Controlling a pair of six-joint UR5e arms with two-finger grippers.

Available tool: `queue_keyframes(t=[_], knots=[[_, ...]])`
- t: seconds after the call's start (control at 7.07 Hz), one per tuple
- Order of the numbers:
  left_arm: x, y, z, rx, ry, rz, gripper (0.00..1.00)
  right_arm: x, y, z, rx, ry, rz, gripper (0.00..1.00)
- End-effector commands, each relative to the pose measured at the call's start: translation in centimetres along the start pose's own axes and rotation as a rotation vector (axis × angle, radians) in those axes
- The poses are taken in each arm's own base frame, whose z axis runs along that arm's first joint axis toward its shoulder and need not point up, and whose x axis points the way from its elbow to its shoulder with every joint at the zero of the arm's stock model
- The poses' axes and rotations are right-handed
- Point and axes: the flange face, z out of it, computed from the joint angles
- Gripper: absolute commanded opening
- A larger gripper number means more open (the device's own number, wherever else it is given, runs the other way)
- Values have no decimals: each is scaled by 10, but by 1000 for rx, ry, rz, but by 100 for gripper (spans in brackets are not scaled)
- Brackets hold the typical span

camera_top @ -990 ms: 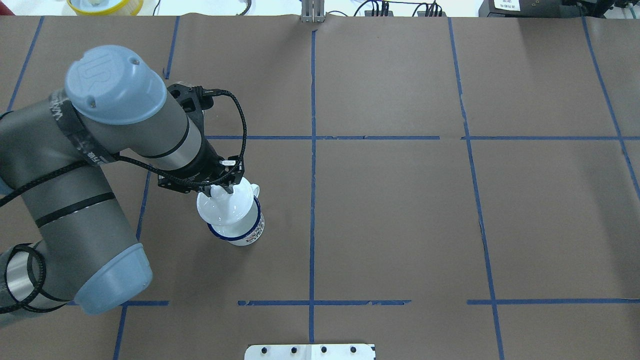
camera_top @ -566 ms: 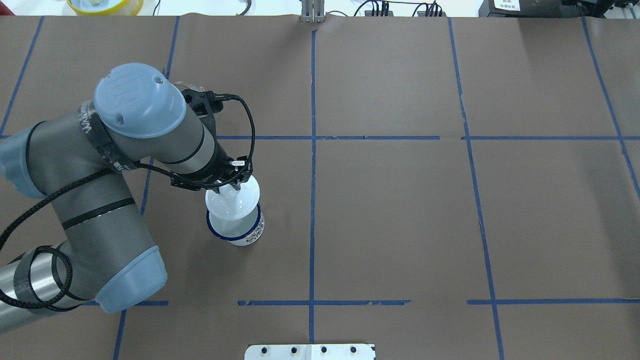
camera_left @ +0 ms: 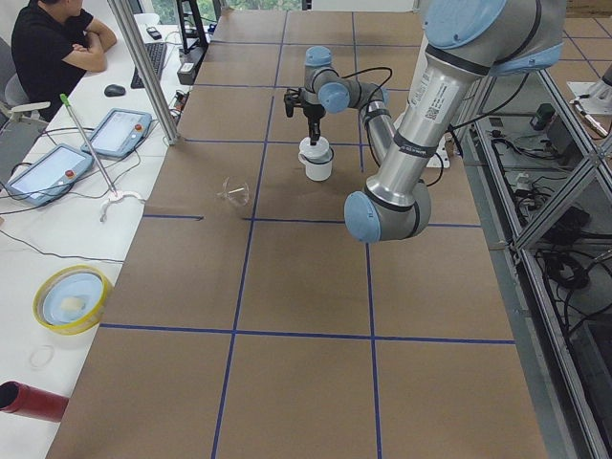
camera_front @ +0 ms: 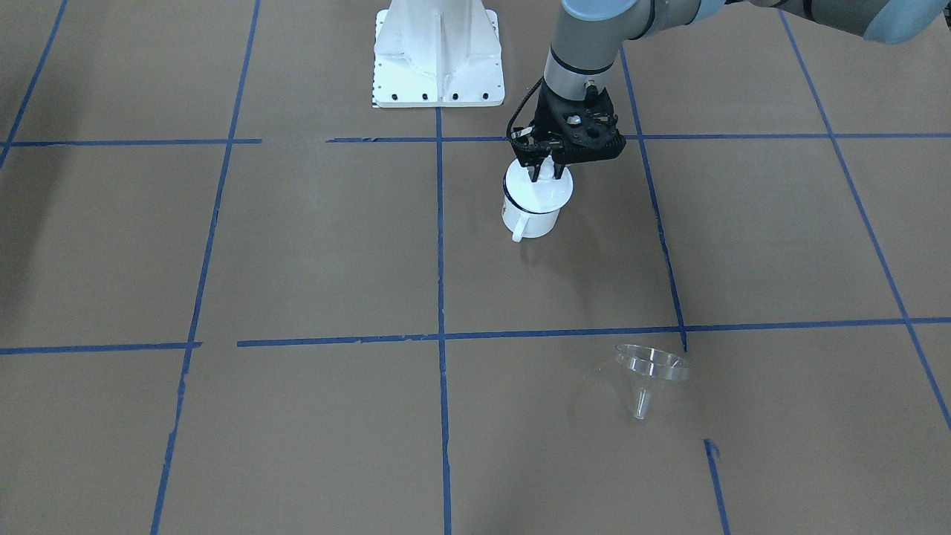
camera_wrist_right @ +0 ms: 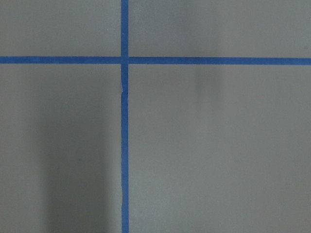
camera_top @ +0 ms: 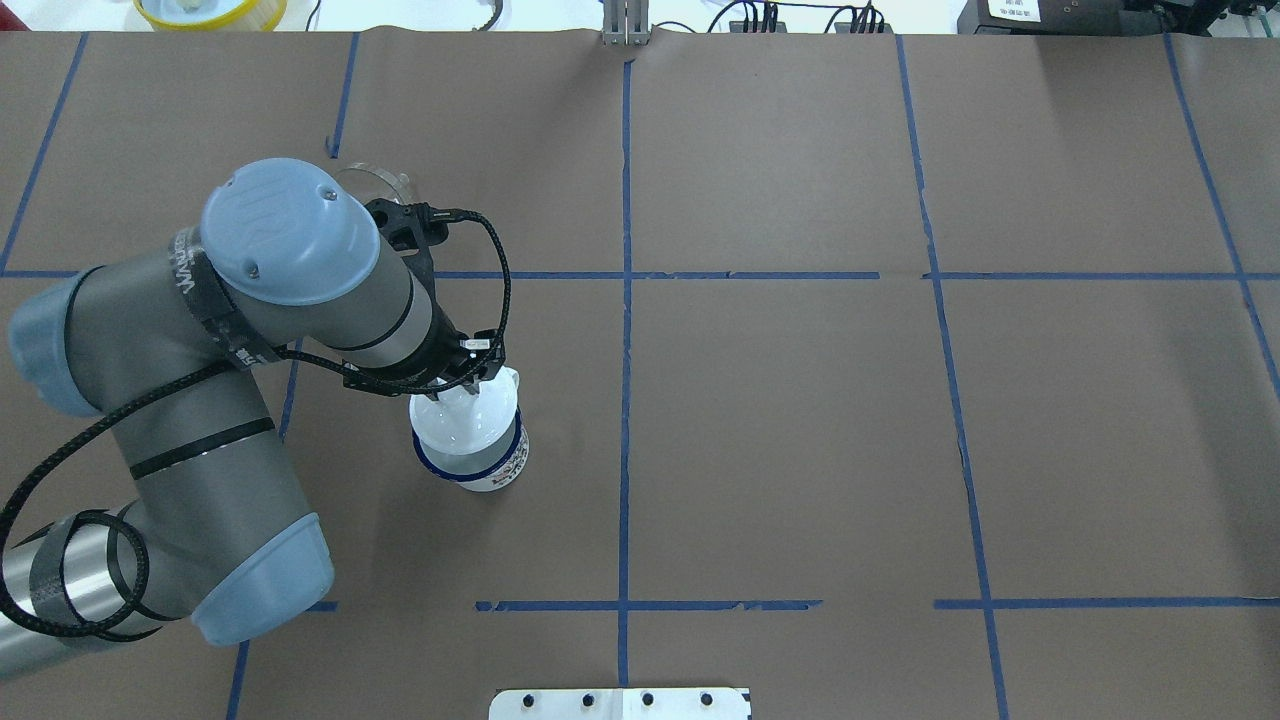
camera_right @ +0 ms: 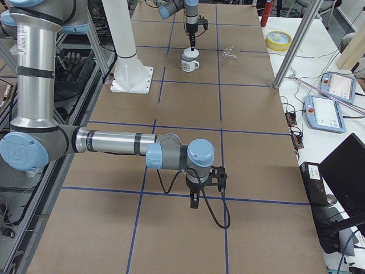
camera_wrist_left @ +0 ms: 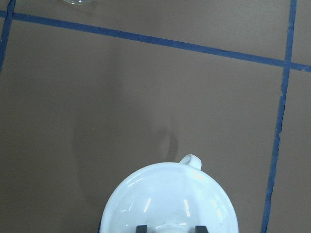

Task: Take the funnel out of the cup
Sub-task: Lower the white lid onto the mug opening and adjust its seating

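Note:
The cup is a white mug with a dark blue rim, standing on the brown table; it also shows in the overhead view. My left gripper is shut on the knob of a white round lid and holds it over the cup's mouth; I cannot tell whether lid and rim touch. The lid fills the bottom of the left wrist view. The clear funnel lies on the table away from the cup, partly hidden behind my left arm in the overhead view. My right gripper hovers over bare table far off; I cannot tell its state.
Blue tape lines divide the table into squares. The white robot base plate stands at the table edge. A yellow-rimmed dish and cables lie beyond the far edge. An operator sits at a side desk.
My left arm lowered the lid over the cup's mouth. The funnel's rim now shows behind the arm.

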Motion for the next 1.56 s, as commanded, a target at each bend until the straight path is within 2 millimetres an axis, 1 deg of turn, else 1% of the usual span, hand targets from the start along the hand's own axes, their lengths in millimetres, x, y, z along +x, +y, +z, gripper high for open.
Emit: queue_keyframes(t=[0.0, 0.71, 1.41], knots=[[-1, 4, 2, -6, -2, 10, 0, 0, 0, 0, 0, 0, 0, 100], [-1, 4, 4, -12, -5, 10, 0, 0, 0, 0, 0, 0, 0, 100], [1, 11, 9, -24, -8, 18, 0, 0, 0, 0, 0, 0, 0, 100]])
